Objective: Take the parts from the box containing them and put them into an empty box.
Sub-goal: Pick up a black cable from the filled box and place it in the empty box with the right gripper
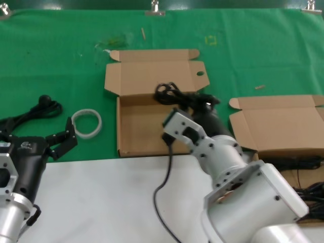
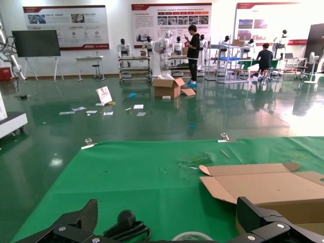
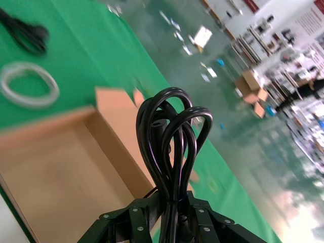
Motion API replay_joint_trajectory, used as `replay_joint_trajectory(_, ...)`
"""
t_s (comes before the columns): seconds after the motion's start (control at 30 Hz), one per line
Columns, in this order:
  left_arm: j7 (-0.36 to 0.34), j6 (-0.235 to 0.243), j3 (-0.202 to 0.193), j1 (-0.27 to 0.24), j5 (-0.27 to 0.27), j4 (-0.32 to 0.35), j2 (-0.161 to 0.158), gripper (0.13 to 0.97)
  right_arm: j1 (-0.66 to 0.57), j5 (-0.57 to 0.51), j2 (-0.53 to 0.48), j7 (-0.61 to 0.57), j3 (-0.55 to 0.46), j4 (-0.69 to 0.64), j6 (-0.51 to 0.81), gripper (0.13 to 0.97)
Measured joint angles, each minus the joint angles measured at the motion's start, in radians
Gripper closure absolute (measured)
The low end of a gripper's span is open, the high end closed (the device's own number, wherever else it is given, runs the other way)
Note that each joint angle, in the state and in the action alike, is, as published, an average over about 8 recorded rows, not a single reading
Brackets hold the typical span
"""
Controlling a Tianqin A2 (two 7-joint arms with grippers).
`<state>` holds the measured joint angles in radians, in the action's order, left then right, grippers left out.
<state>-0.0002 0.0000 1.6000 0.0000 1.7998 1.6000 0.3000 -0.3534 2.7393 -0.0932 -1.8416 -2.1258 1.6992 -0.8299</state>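
Green cloth covers the far part of the worktop [image 1: 61,61], with a bare white strip along its near edge. At the near left corner the left gripper [image 1: 61,142] rests idle with its black fingers spread apart, holding nothing. Just beyond it on the cloth lie a black cord with a round knob end [image 1: 43,107] and a flat white ring [image 1: 87,123]; neither belongs to the job.

Toward the middle sits the empty box [image 1: 136,129], a shallow brown cardboard mailer with its hinged lid thrown back and a small oval hole in one side flap. Its floor is bare. Above its right far corner the right gripper [image 1: 200,106] is clamped on a coiled bundle of thin black cord [image 3: 172,136], gripped low around the gathered strands so that the loops stand up from between the fingers. The right wrist camera's own cable hangs down over the box's near edge.

At the right edge lies the second brown cardboard mailer box [image 1: 276,126], lid open, with more black cords [image 1: 304,163] dark along its near side, partly hidden by the arm.

The bundle looks light and floppy, likely to sag and snag. Pinching across all the gathered strands, as now, seems the safest hold; a single loop would probably slip free.
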Motion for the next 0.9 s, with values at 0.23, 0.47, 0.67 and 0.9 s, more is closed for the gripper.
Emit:
replay_joint_trajectory(0.23, 0.0, 0.0, 0.0, 0.0, 0.0, 0.0, 0.0, 0.132, -0.052, 0.012, -0.004, 0.095, -0.115, -0.051, 0.015, 0.867)
replay_joint_trajectory(0.47, 0.0, 0.0, 0.0, 0.0, 0.0, 0.0, 0.0, 0.132, -0.051, 0.012, -0.005, 0.123, -0.135, -0.087, 0.005, 0.867)
replay_joint_trajectory(0.67, 0.0, 0.0, 0.0, 0.0, 0.0, 0.0, 0.0, 0.132, -0.045, 0.012, -0.005, 0.138, -0.131, -0.107, 0.006, 0.867)
replay_joint_trajectory(0.9, 0.0, 0.0, 0.0, 0.0, 0.0, 0.0, 0.0, 0.132, -0.045, 0.012, -0.006, 0.141, -0.13, -0.11, 0.007, 0.846)
